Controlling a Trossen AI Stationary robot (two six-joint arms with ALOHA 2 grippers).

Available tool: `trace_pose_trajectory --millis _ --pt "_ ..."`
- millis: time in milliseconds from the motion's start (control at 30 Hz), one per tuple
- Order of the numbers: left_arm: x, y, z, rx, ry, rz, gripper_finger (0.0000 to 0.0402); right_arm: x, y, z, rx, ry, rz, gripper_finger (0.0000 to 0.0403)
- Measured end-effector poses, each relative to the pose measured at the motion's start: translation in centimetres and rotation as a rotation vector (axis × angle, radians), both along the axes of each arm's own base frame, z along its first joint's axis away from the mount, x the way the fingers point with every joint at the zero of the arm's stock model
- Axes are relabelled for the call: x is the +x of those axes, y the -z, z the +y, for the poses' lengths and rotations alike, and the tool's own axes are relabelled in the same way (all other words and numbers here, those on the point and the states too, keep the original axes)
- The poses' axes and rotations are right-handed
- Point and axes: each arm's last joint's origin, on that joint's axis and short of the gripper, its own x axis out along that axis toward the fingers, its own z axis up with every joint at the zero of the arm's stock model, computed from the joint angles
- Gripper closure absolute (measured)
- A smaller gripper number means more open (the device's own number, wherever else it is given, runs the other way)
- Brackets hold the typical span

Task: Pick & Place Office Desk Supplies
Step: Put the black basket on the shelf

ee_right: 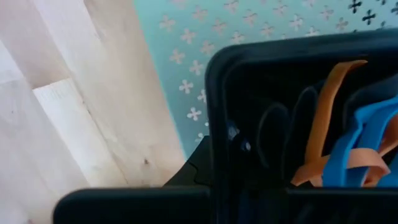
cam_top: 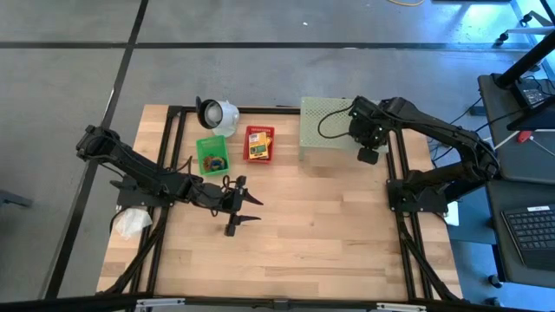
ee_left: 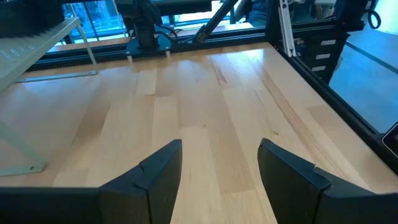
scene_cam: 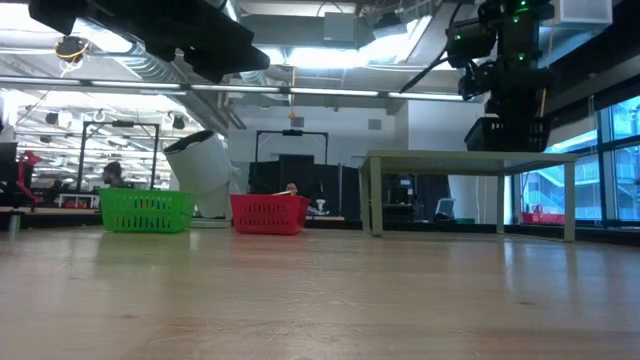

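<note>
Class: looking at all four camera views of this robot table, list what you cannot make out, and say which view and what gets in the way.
- Green basket contents: low view, wall hides them; high view, too small.
- Red basket items: high view, too small.
- Right gripper fingertips: right wrist view, black tray of rubber bands blocks them.
- White round object: purpose unclear.

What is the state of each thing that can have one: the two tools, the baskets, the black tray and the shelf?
Left tool: open, empty, well above the bare table.
Right tool: shut, at the black tray above the shelf.
Black tray: holds orange and blue rubber bands.
Green basket: upright on the table, small items inside.
Red basket: upright, holds a yellow box.
Pale green shelf: standing on its legs.
</note>
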Motion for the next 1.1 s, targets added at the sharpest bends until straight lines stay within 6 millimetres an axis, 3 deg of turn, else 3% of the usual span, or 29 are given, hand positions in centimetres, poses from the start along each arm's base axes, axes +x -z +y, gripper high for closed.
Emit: trace_pose_trajectory --millis 267,767,900,1100 --pt "0.0 0.0 0.0 0.0 0.0 0.0 0.0199 -0.29 0.03 0.21 0.023 0.061 0.023 0.0395" --pt "0.03 -0.01 0.07 0.026 0.006 -0.003 0.0199 -0.17 0.08 0.64 0.028 0.106 0.03 0.0293" --pt "0.18 -0.01 0.54 0.013 0.0 -0.001 0.0199 0.13 0.07 0.82 0.019 0.072 0.02 0.031" --pt "0.29 0.0 0.92 0.002 -0.012 0.001 0.0199 0.12 0.07 0.86 0.021 0.061 0.023 0.0367"
